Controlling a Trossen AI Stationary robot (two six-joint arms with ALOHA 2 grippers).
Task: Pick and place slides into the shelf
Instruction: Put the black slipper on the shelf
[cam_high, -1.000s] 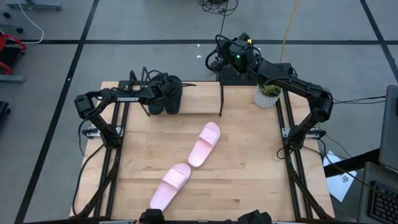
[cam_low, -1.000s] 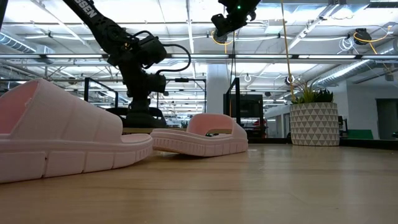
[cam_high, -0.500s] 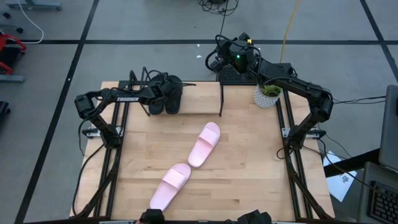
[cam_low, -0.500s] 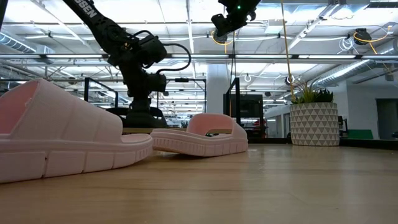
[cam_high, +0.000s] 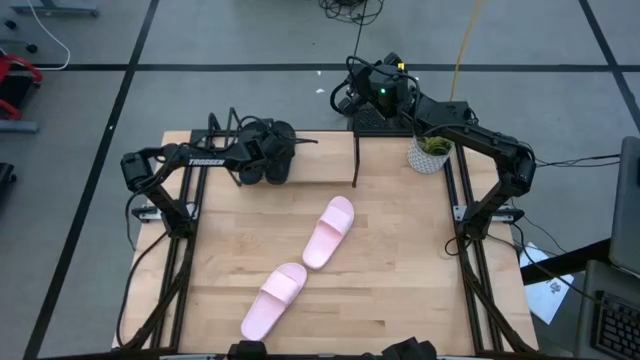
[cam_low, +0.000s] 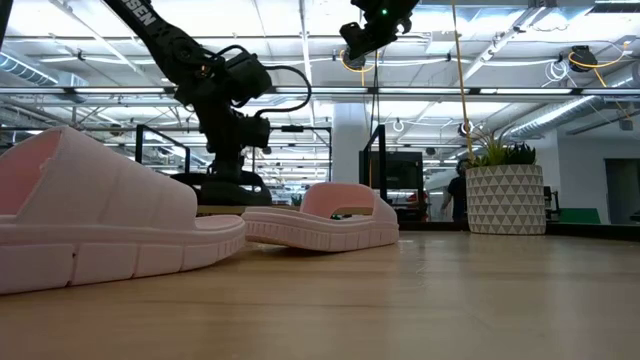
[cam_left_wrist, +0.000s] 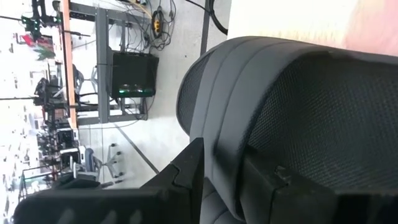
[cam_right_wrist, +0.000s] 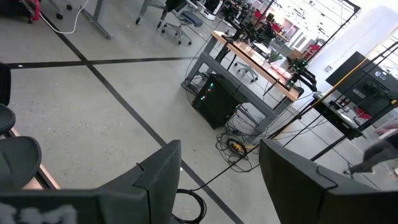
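Two black slides (cam_high: 268, 160) sit side by side at the left end of the shelf (cam_high: 320, 170), which stands along the table's far edge. My left gripper (cam_high: 265, 148) is over them, slanting down, shut on one black slide (cam_left_wrist: 298, 106). Two pink slides lie sole-down on the table, one mid-table (cam_high: 330, 232) and one near the front edge (cam_high: 272, 300). My right gripper (cam_high: 345, 95) hangs open and high beyond the far edge with nothing between its fingers (cam_right_wrist: 217, 180). My left gripper has the smooth edge band of the black slide's strap (cam_left_wrist: 227, 149) between its two fingers (cam_left_wrist: 189, 171). It comes slanting down from the table's left. In the low view the slide (cam_low: 225, 187) sits level on the shelf board under the gripper (cam_low: 235, 140).
A potted plant in a patterned white pot (cam_high: 430, 152) stands at the table's far right corner. The shelf's black wire end (cam_high: 357, 160) rises beside its bare right half. A person (cam_low: 455, 195) stands in the room behind the table.
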